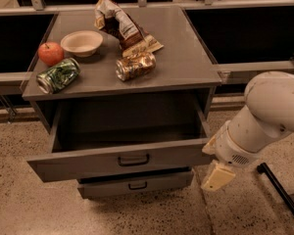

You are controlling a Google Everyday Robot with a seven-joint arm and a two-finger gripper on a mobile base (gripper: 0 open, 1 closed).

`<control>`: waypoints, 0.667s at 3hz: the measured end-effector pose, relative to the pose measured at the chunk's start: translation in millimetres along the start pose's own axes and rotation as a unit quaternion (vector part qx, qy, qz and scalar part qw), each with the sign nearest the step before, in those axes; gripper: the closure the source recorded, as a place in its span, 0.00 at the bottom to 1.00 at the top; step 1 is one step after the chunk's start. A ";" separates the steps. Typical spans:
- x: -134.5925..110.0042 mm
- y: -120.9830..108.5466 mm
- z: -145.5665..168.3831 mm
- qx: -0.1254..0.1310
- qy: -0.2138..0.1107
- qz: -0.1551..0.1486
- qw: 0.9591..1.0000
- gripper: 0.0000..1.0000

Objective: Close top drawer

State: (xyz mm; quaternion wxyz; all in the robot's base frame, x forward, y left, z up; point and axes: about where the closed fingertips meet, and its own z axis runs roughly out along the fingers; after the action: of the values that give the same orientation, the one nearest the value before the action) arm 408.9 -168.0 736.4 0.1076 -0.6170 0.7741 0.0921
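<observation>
The top drawer (122, 159) of the grey metal cabinet stands pulled far out, its deep box open and dark inside. Its wide front carries a dark loop handle (133, 159) at centre. My gripper (217, 176) is at the end of the white arm (264, 116), just right of the drawer front's right end and slightly below it. It hangs over the floor, close to the drawer's corner.
On the cabinet top (186, 58) lie a red apple (51, 53), a beige bowl (82, 42), a green can (58, 75), a brown can (135, 65) and a chip bag (118, 23). A lower drawer (135, 183) sticks out slightly. A dark rod (281, 192) lies on the speckled floor at right.
</observation>
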 end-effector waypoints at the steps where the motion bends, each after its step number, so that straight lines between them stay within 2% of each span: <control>1: 0.0 0.0 0.0 0.000 0.000 0.000 1.000 0.65; 2: -6.1 -9.0 21.1 0.018 0.022 -0.016 0.999 0.88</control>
State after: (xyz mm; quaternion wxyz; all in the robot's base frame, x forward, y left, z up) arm 420.1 -158.4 717.8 0.1025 -0.6289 0.7681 0.0629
